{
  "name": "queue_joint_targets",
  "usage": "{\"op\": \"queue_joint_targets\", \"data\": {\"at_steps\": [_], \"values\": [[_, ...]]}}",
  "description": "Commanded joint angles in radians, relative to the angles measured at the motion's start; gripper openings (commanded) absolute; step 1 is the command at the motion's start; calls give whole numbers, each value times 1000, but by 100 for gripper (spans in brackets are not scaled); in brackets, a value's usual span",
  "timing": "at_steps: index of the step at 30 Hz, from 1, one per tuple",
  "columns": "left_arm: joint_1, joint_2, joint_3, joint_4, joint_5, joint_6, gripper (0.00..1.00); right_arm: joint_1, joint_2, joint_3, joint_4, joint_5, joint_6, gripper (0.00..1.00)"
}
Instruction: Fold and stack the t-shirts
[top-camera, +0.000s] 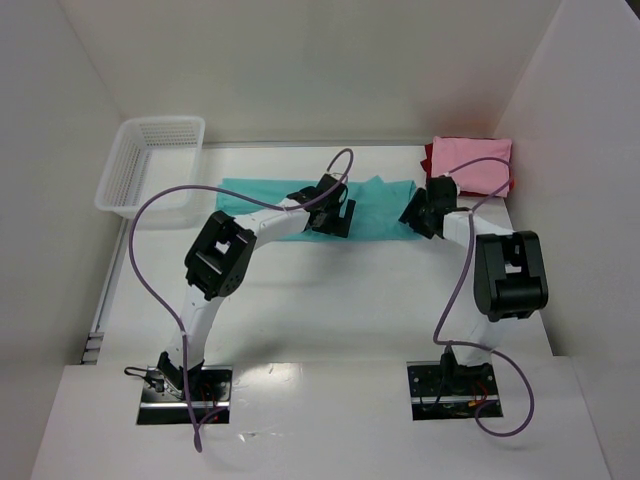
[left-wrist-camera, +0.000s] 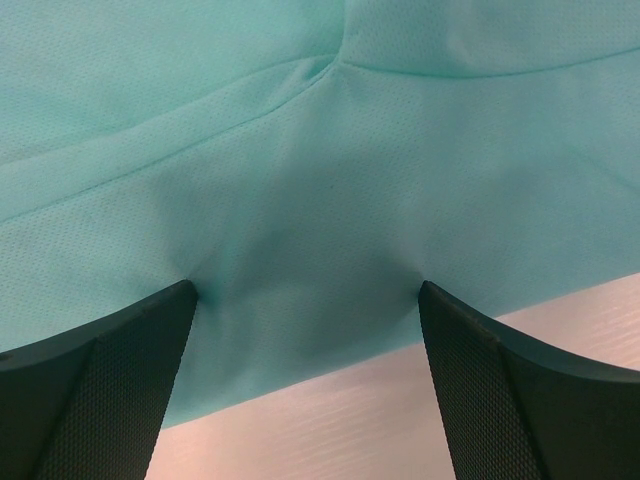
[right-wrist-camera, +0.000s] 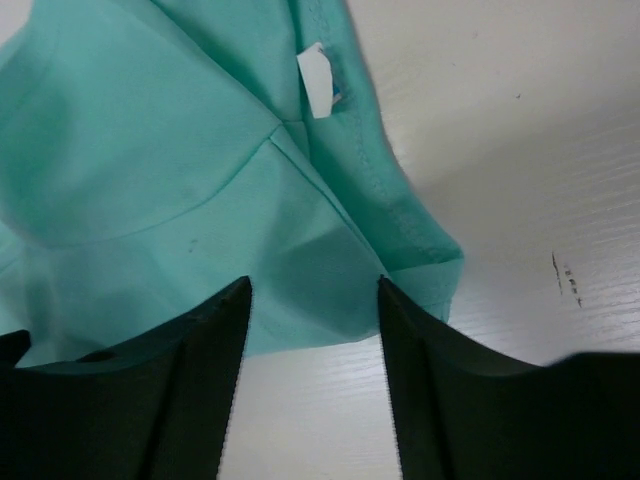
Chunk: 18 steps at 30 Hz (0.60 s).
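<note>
The teal-green shirt (top-camera: 255, 195) lies spread flat toward the far edge of the tabletop, centred. The left gripper (left-wrist-camera: 305, 295), jaws wide, and the right gripper (right-wrist-camera: 312, 285), jaws less wide and empty, both stand over its near edge, I think to pinch it for a fold. The pink shirt (top-camera: 478, 160) sits on the red shirt (top-camera: 428, 160) in the far right corner, as top of the stack

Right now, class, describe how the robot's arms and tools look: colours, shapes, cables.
The left arm and right arm have white links with boxy black joint housings. A purple cable loops along each. The left tool and right tool have black tapering fingers.
</note>
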Motion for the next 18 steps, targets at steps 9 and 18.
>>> {"op": "queue_joint_targets", "data": {"at_steps": [9, 18], "values": [[21, 30, 33, -57, 25, -9, 100, -6, 110, 97, -77, 37, -33, 16], [30, 39, 35, -66, 43, -9, 100, -15, 20, 95, -208, 128, 25, 0]]}}
